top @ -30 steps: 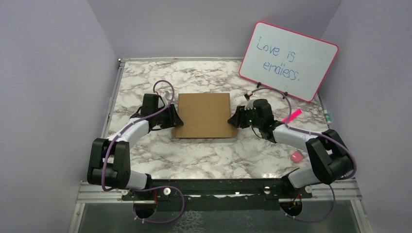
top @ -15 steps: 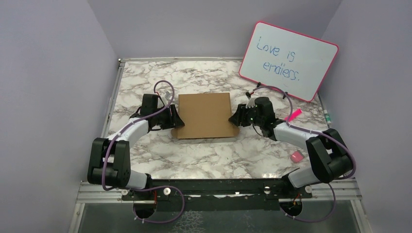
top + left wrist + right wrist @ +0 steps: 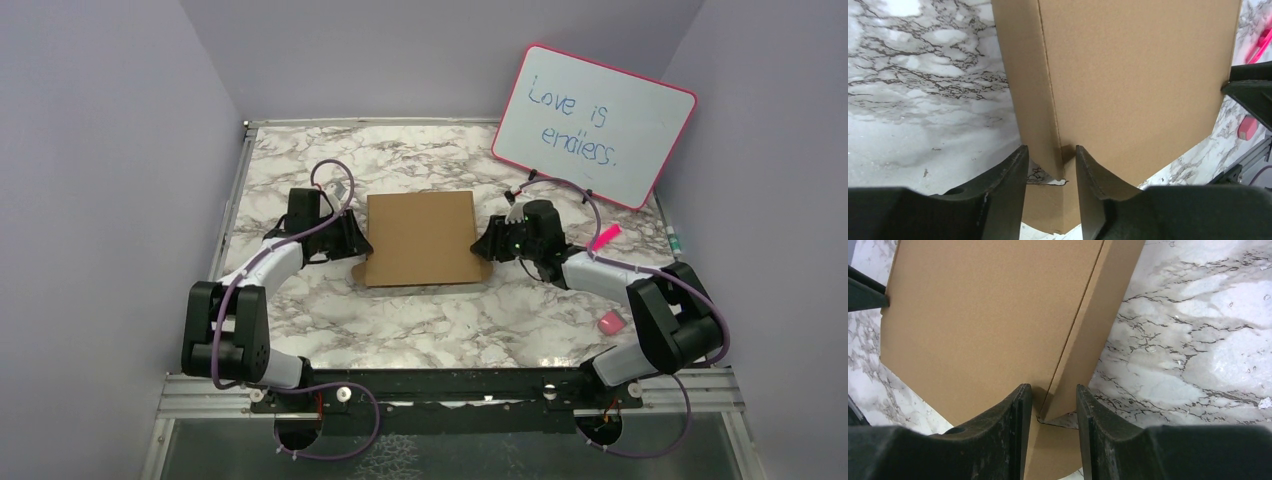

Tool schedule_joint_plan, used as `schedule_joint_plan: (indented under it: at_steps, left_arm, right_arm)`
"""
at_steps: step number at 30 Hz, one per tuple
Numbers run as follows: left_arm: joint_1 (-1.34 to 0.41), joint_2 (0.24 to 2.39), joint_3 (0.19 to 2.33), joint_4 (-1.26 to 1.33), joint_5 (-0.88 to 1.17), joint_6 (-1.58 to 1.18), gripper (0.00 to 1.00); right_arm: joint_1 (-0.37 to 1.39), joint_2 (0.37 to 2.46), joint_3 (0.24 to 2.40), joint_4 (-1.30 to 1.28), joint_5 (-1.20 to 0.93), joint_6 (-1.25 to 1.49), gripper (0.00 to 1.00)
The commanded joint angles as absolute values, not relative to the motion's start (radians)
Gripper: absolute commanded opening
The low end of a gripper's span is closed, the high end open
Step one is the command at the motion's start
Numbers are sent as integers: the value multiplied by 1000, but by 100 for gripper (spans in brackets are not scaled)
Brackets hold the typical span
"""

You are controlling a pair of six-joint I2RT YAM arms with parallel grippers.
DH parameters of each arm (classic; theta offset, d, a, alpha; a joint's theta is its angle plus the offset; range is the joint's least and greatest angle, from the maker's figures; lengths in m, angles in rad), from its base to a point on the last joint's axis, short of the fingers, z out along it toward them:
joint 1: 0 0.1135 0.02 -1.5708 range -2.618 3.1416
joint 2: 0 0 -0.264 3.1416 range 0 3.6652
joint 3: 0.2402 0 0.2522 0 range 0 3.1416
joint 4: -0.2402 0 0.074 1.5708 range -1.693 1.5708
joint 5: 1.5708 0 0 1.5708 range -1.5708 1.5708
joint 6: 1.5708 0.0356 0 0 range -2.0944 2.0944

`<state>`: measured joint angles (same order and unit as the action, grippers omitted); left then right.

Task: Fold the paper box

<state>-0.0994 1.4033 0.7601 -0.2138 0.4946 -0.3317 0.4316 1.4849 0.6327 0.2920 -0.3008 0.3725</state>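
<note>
The paper box (image 3: 420, 238) is a plain brown shallow cardboard box lying flat mid-table, with small flaps sticking out at its near corners. My left gripper (image 3: 358, 243) is at its left side near the front corner. In the left wrist view (image 3: 1050, 155) its jaws are open and straddle the box's folded side wall (image 3: 1033, 90). My right gripper (image 3: 482, 245) is at the right side near the front corner. In the right wrist view (image 3: 1053, 392) its jaws are open astride the right side wall (image 3: 1098, 315). Neither gripper visibly pinches the card.
A pink-framed whiteboard (image 3: 593, 125) leans against the back right wall. A pink marker (image 3: 603, 238) lies by the right arm, and a small pink object (image 3: 610, 321) lies at the near right. Purple walls close in the marble table (image 3: 400, 320) on three sides.
My left gripper has shifted slightly back and left along the box's left side. The box's near left corner flap now shows more. The right gripper has hardly moved.
</note>
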Motion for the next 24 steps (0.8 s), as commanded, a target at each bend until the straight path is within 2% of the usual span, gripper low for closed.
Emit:
schedule_joint_plan:
  at_steps: [1, 5, 13, 17, 22, 24]
  left_arm:
    - [-94, 1451, 781, -192, 558, -342, 38]
    - [-96, 1473, 772, -187, 585, -348, 32]
    - [-98, 1469, 821, -200, 582, -337, 31]
    - [-97, 1430, 910, -255, 498, -283, 37]
    - [-96, 1304, 965, -279, 259, -223, 46]
    - [-93, 1244, 965, -279, 171, -198, 54]
  right_arm:
    - [426, 1482, 636, 251, -328, 347, 42]
    - [427, 1485, 651, 237, -355, 332, 41]
    - [428, 1429, 687, 161, -364, 276, 42]
    - [429, 1360, 733, 76, -344, 199, 51]
    - [447, 1274, 769, 14, -342, 116, 64]
    - [470, 1246, 770, 12, -335, 84, 68]
